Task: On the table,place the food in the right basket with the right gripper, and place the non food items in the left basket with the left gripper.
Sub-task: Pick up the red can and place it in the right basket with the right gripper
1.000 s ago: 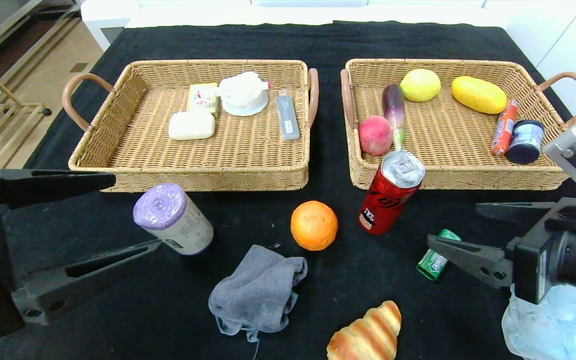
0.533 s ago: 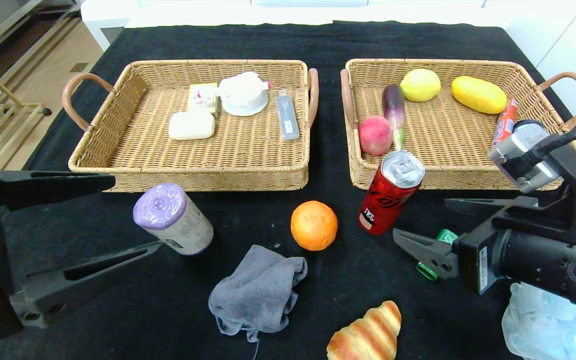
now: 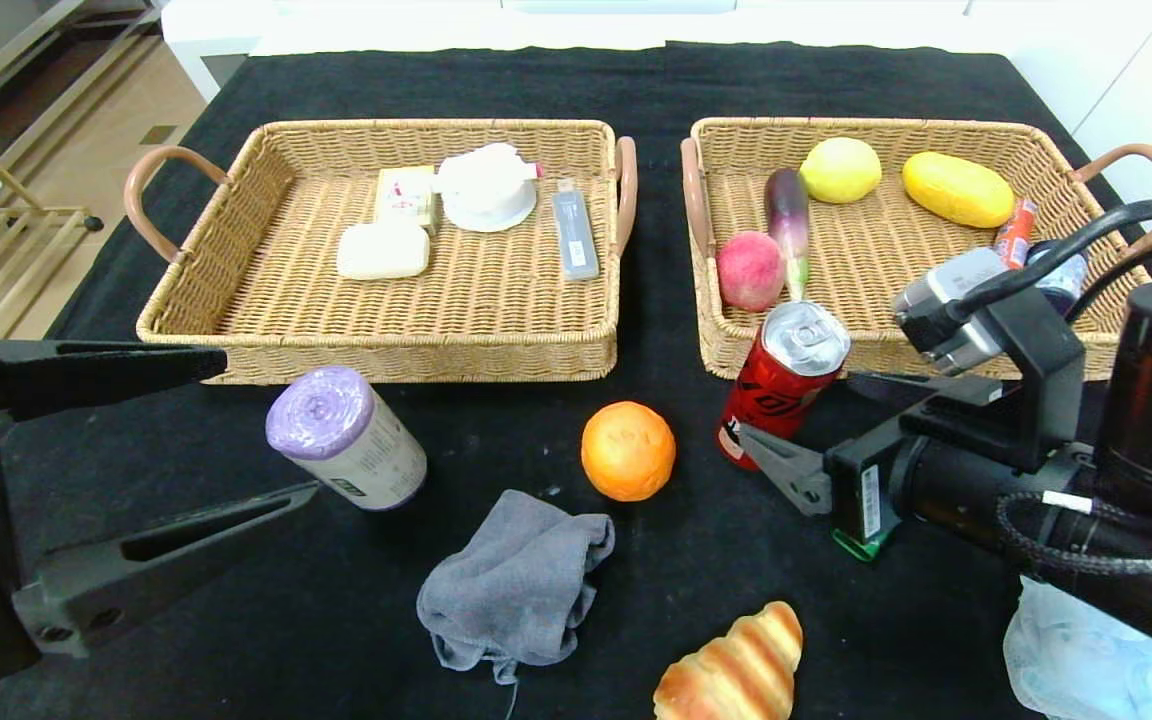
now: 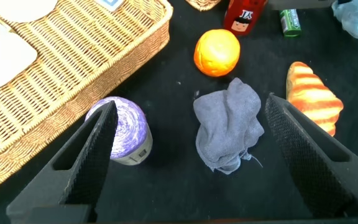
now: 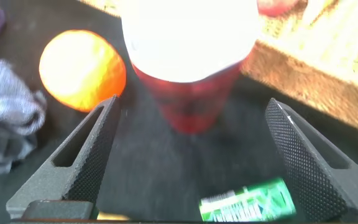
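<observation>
Item: red can (image 3: 784, 385). Location: upright on the black counter (image 3: 496, 430), just in front of the right basket (image 3: 901, 355), outside its near wall.

Right gripper (image 3: 821, 430): released, jaws spread wide, empty. It points at the can's lower half; in the right wrist view the can (image 5: 188, 68) stands dead ahead, centred between the two fingers. The can's long axis is vertical, across the line of approach, so the jaws look set to straddle its sides. The right arm is by far the nearer.

Left gripper (image 3: 256, 425): released, empty, parked at the near left by the purple roll (image 3: 346, 437).

Neighbours: orange (image 3: 628, 450) well clear to the left; green packet (image 5: 250, 202) beneath the gripper.
</observation>
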Robot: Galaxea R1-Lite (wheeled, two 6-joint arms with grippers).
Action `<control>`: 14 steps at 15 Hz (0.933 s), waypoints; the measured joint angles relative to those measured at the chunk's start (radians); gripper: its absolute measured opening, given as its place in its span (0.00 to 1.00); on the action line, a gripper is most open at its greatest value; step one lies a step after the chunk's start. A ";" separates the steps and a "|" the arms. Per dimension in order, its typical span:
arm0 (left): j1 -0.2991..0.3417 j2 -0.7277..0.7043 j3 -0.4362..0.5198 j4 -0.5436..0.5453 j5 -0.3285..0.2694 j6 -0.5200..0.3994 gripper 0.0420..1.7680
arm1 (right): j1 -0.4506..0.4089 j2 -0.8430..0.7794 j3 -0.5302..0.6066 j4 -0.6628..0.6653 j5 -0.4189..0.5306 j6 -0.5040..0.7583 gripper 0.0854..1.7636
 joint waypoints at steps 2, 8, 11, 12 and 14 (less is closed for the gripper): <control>0.000 -0.001 0.000 0.000 0.000 0.000 0.97 | 0.002 0.032 -0.003 -0.050 -0.003 -0.010 0.97; 0.000 -0.003 0.001 -0.003 0.000 0.000 0.97 | 0.000 0.091 -0.030 -0.141 -0.019 -0.018 0.97; 0.000 -0.004 0.001 -0.002 0.000 0.000 0.97 | -0.008 0.104 -0.050 -0.142 -0.022 -0.017 0.97; 0.000 -0.004 0.001 -0.001 -0.001 0.000 0.97 | -0.010 0.108 -0.054 -0.142 -0.023 -0.015 0.97; 0.000 -0.004 0.001 -0.001 0.000 0.000 0.97 | -0.013 0.121 -0.064 -0.151 -0.024 -0.013 0.97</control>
